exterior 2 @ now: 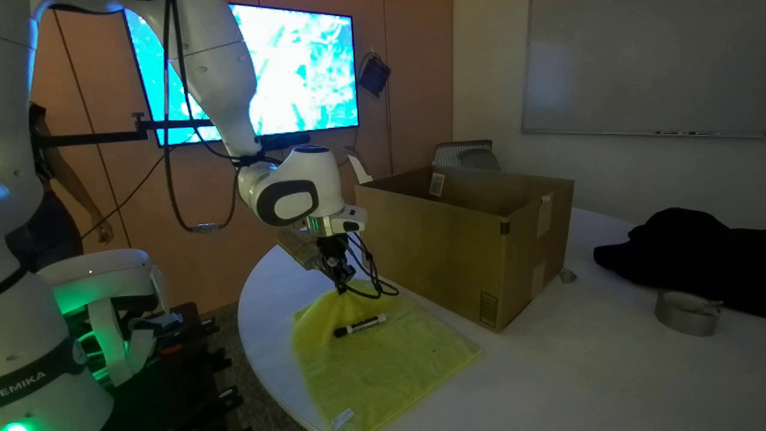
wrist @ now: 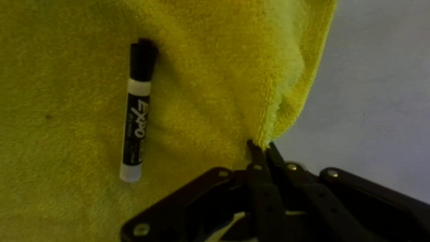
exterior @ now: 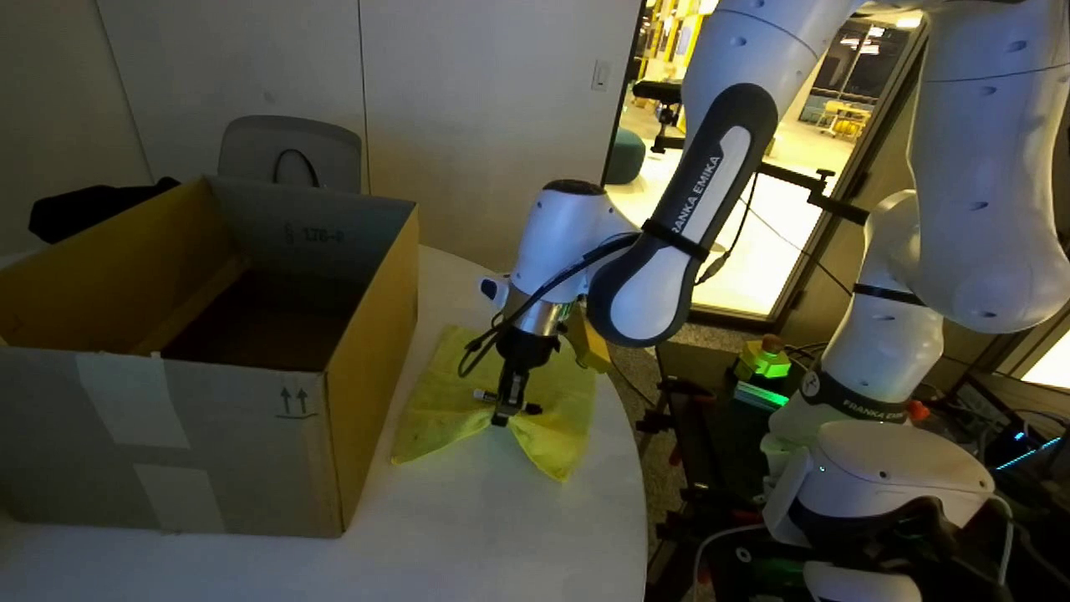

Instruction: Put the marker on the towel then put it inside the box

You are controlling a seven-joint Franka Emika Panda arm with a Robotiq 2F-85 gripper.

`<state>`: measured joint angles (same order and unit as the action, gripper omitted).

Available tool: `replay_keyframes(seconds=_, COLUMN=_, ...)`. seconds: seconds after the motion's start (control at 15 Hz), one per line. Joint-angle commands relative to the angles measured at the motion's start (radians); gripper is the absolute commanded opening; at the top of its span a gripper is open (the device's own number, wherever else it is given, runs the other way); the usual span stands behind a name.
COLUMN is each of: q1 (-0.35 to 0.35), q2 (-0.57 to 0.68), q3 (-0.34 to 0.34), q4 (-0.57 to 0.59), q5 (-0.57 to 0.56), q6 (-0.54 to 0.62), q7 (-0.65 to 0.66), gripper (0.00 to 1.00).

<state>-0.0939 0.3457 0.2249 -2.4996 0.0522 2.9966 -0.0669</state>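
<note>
While the gripper (wrist: 261, 144) pinches the towel (exterior 2: 389, 371), a black bundle (exterior 2: 688, 251) and grey roll (exterior 2: 687, 318) lie past the box (exterior 2: 434, 251).

Behind a grey chair (exterior: 288, 138), a pale panelled wall (exterior: 493, 117) carries a light switch (exterior: 600, 74), while bright, warm light fills a dark-framed opening (exterior: 752, 267) with a teal seat (exterior: 624, 157) beyond. In an exterior view, a glowing screen (exterior 2: 302, 72) stands out against a reddish-brown wall (exterior 2: 419, 102), and a whiteboard (exterior 2: 646, 66) hangs on a paler wall (exterior 2: 488, 90). The room is dim, with a speckled floor (exterior 2: 263, 401) below a white, curved-edged table (exterior 2: 568, 371).
</note>
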Motion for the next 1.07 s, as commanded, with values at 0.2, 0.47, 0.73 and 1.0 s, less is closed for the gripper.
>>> replay_keyframes(seconds=0.2, q1=0.123, q2=-0.262, q3=-0.255, q4=-0.192, q5=-0.082, q6=0.091, q7=0.16, gripper=0.01)
replay_keyframes(seconds=0.47, q1=0.193, q2=-0.257, q3=-0.544, q4=-0.187, q5=-0.409, q6=0.074, q7=0.457, gripper=0.01)
replay_keyframes(seconds=0.73, q1=0.225, q2=-0.196, q3=-0.639, q4=-0.148, q5=-0.568, q6=0.015, q7=0.672, gripper=0.02)
replay_keyframes(seconds=1.0, q1=0.267, q2=-0.156, q3=-0.612, q4=-0.145, q5=-0.555, q6=-0.03, q7=0.737, gripper=0.44)
